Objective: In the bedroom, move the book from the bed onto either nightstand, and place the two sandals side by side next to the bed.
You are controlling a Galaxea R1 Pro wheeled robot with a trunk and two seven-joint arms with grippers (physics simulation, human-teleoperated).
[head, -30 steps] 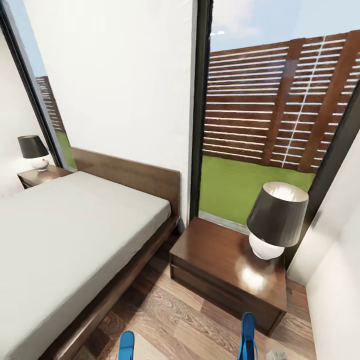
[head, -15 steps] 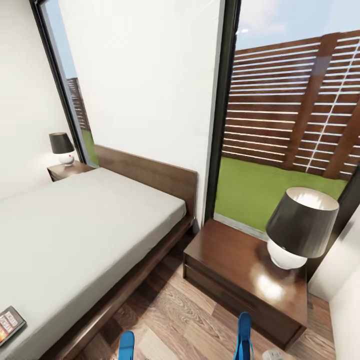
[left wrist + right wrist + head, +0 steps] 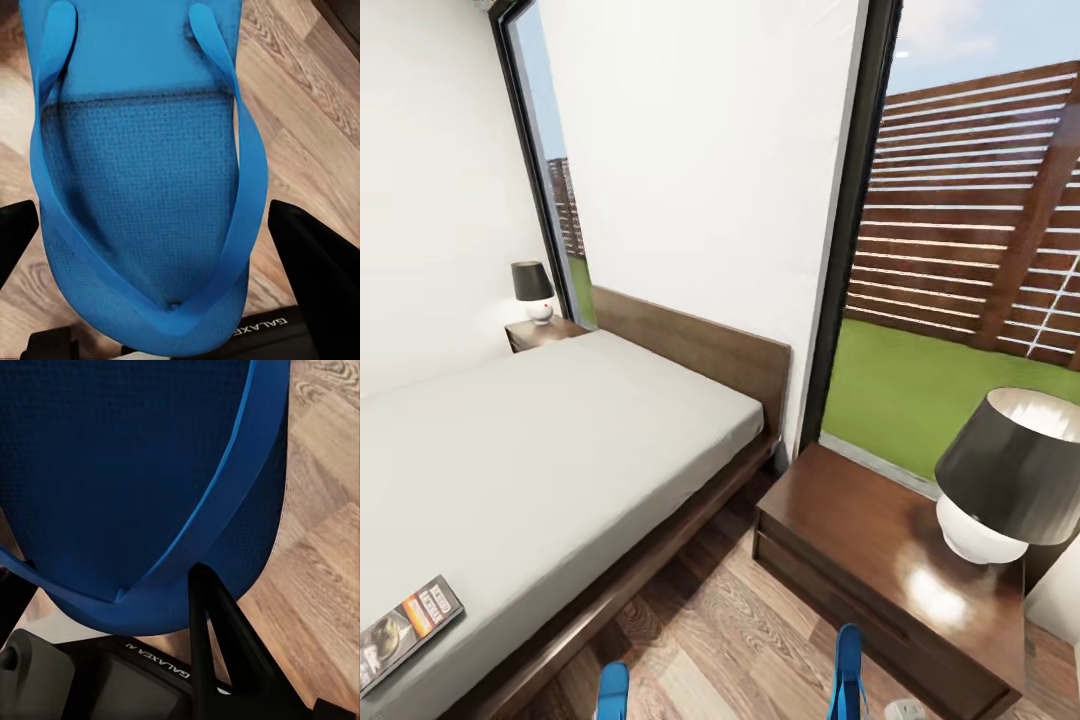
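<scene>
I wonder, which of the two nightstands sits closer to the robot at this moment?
The nightstand on the bed's window side is closer, its large dark-shaded lamp looming at the head view's right. The other nightstand, with a small-looking lamp, stands beyond the bed.

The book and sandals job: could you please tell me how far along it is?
Nothing looks finished. The book lies on the bed, neither nightstand bearing it. In hand: one blue sandal sits in the left pincer, the other sandal in the right pincer. Left: setting both beside the bed, then moving the book.

Slatted wooden fence (image 3: pixel 980 210) behind green lawn (image 3: pixel 920 395), apparently outside the glass.
</scene>
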